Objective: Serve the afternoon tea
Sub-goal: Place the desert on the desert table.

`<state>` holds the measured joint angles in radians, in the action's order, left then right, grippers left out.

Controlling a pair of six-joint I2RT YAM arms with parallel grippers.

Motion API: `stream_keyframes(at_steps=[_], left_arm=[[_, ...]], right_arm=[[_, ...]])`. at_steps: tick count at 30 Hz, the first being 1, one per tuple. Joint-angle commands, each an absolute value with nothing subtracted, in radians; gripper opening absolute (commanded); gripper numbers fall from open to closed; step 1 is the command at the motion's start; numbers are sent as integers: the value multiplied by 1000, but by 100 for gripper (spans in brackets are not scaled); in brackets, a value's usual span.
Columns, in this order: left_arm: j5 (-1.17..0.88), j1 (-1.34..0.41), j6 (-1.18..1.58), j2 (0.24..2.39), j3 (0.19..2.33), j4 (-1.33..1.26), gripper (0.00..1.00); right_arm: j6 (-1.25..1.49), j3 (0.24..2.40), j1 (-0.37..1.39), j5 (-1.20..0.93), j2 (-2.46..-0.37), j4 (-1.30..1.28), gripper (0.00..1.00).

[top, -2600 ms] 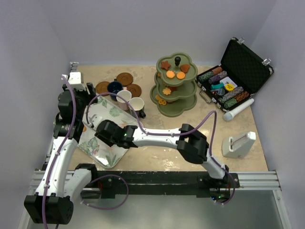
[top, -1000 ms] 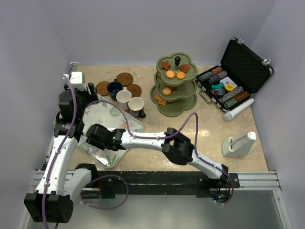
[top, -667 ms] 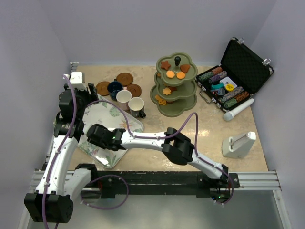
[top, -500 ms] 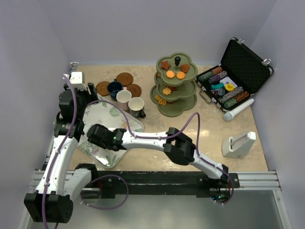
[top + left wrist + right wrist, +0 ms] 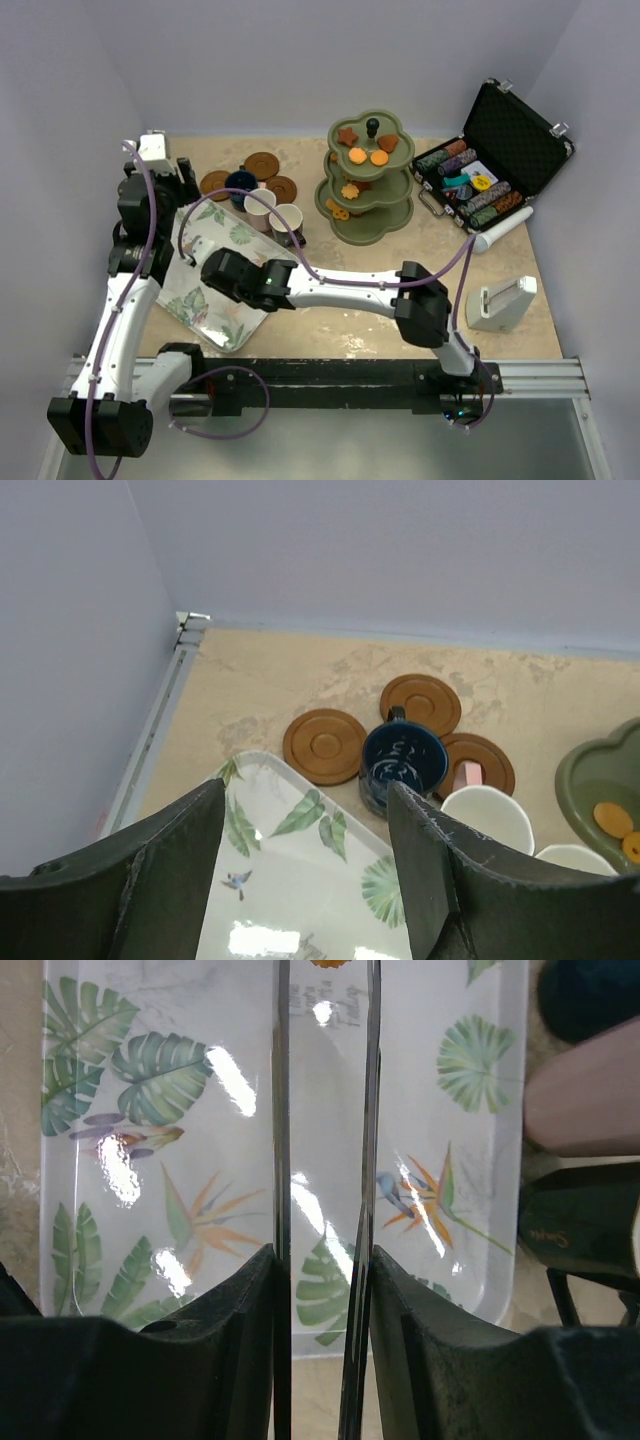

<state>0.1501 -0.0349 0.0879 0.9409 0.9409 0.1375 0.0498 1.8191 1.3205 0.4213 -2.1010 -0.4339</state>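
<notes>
right gripper (image 5: 323, 1020) hanging over tray (image 5: 150, 1160), fingers narrowly apart, can't tell if pinching orange biscuit (image 5: 332, 963) at tips | left gripper (image 5: 305, 810) gaping wide, empty, near navy cup (image 5: 403, 762) | cups (image 5: 287, 219), saucers (image 5: 325, 746) sitting beside tray; stand (image 5: 366, 205) holding biscuits (image 5: 358, 155) | risk: biscuit slipping out, fingers shoving tray into cups

Robot test cell in a lab — a staged tabletop

Bare pale-lilac walls (image 5: 250, 60) box in a beige marble-patterned table (image 5: 300, 180); two white jointed robot arms (image 5: 340, 290) with looping purple cables (image 5: 151, 215) are bolted to a silver aluminium rail (image 5: 540, 378) along its near edge.
</notes>
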Motion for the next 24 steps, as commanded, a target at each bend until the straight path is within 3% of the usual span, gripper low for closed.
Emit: stream_keyframes(at_steps=[1,10,24], left_arm=[[163,-32,103,960,1057,132,71],[205,-5,95,1032,1101,118,72],[213,0,83,1005,963,18,72]], right_arm=[[80,1754,1312,483,-1980,-403,33],[124,1591,1256,531,-1787,-416,31],[313,1293,1060,489,-1436,-508,31]])
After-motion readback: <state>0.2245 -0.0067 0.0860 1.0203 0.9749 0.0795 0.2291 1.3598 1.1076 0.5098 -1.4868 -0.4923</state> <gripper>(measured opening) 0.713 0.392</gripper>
